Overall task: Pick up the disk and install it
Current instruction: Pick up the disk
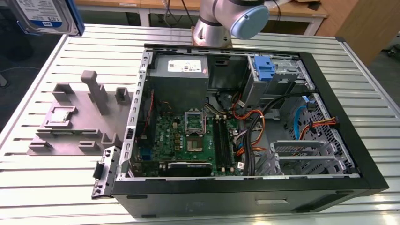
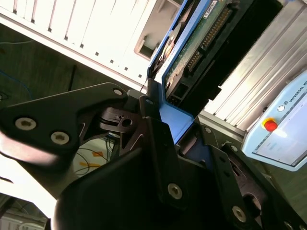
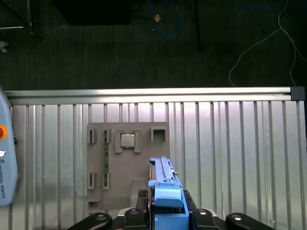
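The disk (image 1: pixel 45 17) hangs high at the exterior view's upper left, above the far corner of the table, its silver face and white-and-blue label towards the camera inside a blue carrier. In the second wrist view my gripper (image 2: pixel 175 120) is shut on the blue carrier, and the disk (image 2: pixel 197 42) shows its green circuit board side. In the first wrist view the disk (image 3: pixel 162 178) stands edge-on in my gripper (image 3: pixel 166 212), over the grey fixture (image 3: pixel 127 163). The open computer case (image 1: pixel 325 84) lies on the table towards the exterior view's right.
A grey fixture (image 1: pixel 81 117) with upright posts sits beside the case on the slatted table (image 1: pixel 50 178). Inside the case are a motherboard (image 1: pixel 187 140), a grey power supply (image 1: pixel 181 66), cables and a blue bracket (image 1: pixel 265 70) in the drive bay. A teach pendant (image 3: pixel 6 163) lies near the table edge.
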Robot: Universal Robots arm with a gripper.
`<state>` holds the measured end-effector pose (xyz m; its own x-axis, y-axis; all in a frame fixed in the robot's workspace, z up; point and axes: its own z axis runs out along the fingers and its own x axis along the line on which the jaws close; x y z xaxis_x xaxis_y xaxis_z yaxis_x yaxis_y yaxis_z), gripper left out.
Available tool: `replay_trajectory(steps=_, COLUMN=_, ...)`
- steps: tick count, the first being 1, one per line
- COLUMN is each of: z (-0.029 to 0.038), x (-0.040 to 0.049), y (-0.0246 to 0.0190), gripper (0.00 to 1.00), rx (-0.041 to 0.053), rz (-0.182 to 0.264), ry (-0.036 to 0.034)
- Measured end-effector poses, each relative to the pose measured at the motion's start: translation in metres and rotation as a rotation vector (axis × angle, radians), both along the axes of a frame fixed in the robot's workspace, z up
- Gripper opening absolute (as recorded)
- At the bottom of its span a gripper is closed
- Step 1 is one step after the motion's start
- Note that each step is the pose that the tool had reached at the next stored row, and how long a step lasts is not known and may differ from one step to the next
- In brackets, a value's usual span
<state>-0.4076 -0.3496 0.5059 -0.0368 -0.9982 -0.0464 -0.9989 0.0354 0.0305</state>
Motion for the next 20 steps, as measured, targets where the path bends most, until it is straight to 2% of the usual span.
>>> replay_trajectory(steps=3, z=0.0001, x=0.0025, y=-0.0008, gripper=0.37, rx=-0.0002, rz=0.0, ry=0.0001)
replay_trajectory(steps=11, z=0.0, x=0.016, y=-0.0009, gripper=0.37, rx=-0.0002, rz=0.0, ry=0.0)
replay_trajectory(steps=20, z=0.0, x=0.0234, y=-0.0008, gripper=0.37, rx=-0.0002, rz=0.0, ry=0.0001)
